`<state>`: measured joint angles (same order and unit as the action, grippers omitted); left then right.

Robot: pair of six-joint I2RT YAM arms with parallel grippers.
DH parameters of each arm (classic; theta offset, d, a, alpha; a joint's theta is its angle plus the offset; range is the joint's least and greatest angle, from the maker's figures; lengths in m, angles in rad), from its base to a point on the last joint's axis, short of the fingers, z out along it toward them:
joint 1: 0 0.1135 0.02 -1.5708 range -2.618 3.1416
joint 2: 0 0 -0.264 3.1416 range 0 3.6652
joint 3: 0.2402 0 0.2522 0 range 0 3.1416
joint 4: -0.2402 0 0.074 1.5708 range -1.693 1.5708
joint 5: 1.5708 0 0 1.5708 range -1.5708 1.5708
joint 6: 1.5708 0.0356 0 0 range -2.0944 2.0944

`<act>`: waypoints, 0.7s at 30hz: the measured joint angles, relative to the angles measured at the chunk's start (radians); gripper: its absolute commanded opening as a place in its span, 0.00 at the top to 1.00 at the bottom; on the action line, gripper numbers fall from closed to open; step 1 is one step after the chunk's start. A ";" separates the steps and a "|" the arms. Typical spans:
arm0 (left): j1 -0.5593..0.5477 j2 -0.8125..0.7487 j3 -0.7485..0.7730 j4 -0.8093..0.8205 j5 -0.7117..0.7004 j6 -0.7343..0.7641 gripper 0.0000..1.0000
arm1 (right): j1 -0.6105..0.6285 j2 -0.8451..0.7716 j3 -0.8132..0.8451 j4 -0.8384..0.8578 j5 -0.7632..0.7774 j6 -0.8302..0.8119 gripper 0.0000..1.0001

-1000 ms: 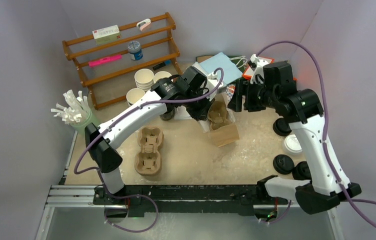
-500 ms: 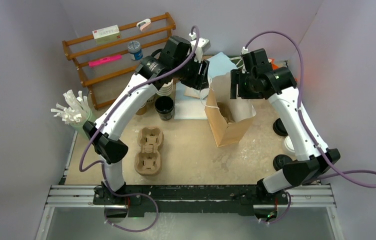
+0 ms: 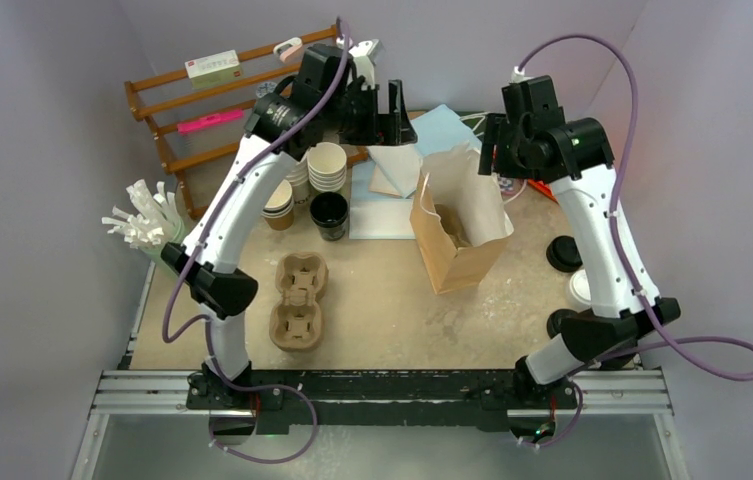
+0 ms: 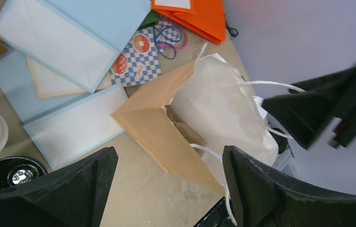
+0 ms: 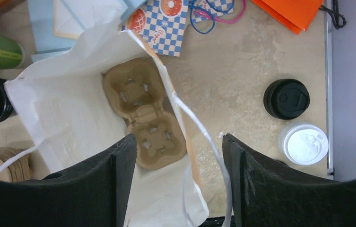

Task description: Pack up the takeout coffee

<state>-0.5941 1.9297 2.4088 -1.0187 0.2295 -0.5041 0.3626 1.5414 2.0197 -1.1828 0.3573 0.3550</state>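
The brown paper bag (image 3: 457, 240) stands upright and open mid-table, with a pulp cup tray (image 5: 145, 111) lying on its bottom. Stacked lidless takeout coffee cups (image 3: 279, 205), kraft-brown and white inside, stand left of the bag. My left gripper (image 3: 392, 108) hangs open above and left of the bag's mouth, holding nothing; in the left wrist view the bag (image 4: 199, 118) lies beyond the left gripper (image 4: 169, 189). Over the bag's right rim, my right gripper (image 5: 178, 184) is open, and the white cord handle (image 5: 199, 137) runs loose between its fingers.
A second pulp tray (image 3: 297, 300) lies on the table at front left. A black cup (image 3: 329, 213) and cream cup stack (image 3: 327, 165) stand by pale envelopes (image 4: 67, 47). Black lid (image 5: 287, 98) and white lid (image 5: 303, 144) sit right. A wooden rack (image 3: 242, 100) stands at back left.
The left arm rose and the bag went from slumped to upright and open. The left gripper opened, let go of the bag and drew back toward the rear of the table.
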 measured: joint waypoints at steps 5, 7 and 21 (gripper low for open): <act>-0.003 -0.038 -0.033 0.064 0.061 -0.035 0.22 | -0.055 0.030 -0.033 -0.002 -0.027 0.000 0.41; -0.007 -0.037 -0.035 0.076 0.088 -0.037 0.23 | -0.074 0.037 -0.057 -0.001 -0.042 0.000 0.45; -0.033 -0.093 -0.283 0.114 0.001 -0.015 0.07 | -0.095 0.043 -0.268 0.039 -0.168 0.014 1.00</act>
<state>-0.6273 1.8366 2.1254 -0.9043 0.2302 -0.5190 0.2672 1.5841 1.7519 -1.1442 0.1890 0.3691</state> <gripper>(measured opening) 0.917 0.112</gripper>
